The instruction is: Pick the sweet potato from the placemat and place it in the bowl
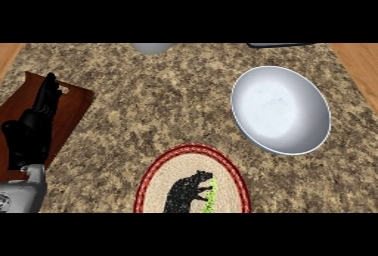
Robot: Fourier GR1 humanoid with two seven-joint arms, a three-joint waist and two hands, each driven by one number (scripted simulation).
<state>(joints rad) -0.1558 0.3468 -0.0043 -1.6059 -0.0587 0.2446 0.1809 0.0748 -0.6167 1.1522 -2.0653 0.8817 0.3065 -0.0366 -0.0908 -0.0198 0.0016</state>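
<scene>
Head view: speckled brown granite table (148, 110) carries a wide white round bowl (280, 110) at right, nothing inside it. Oval woven placemat (193, 182) with red rim and black bear motif lies at lower centre. Sweet potato not visible anywhere. Left black hand (33, 127) rests, fingers straight, over a reddish wooden board (70, 107) at left. Right hand out of view.

Pale grey-white round bowl (280, 110) is sitting upright on the speckled granite surface (162, 105), right of centre, with nothing showing inside. Oval beige placemat (192, 182) with red rim and black bear motif is lying flat near the lower edge, apart from the bowl, lower-left of it.
</scene>
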